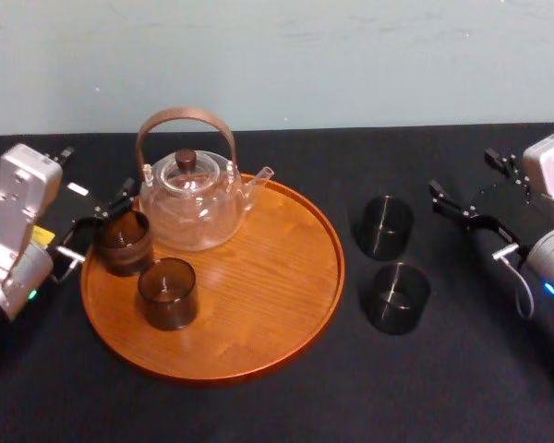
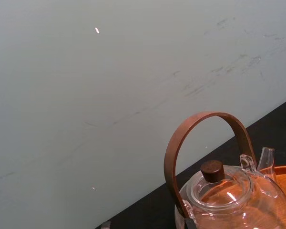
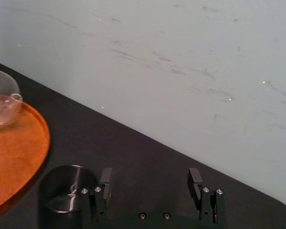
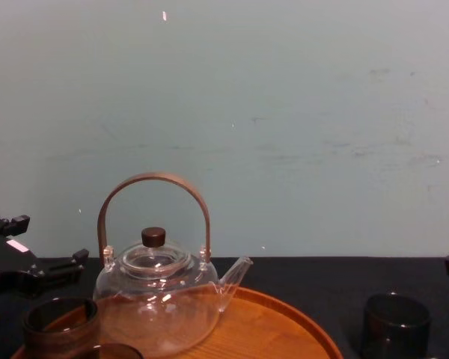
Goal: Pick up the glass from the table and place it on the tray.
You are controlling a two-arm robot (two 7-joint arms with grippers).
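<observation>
The glass (image 1: 122, 242) stands inside the tray's (image 1: 258, 286) left rim beside the left tool (image 1: 100, 221).

The left arm (image 1: 18, 217) is light grey and boxy, with a yellow label (image 1: 42, 236) and a small green light (image 1: 31, 295); the left gripper (image 1: 102, 224) is black. The right gripper (image 3: 150, 177) has black fingers (image 3: 106, 181) with silver screws (image 3: 85, 191).

We note soft, even light: pale glare across the tray (image 1: 277, 314), glints on the teapot (image 1: 189, 208) at its rear, faint shadows.
</observation>
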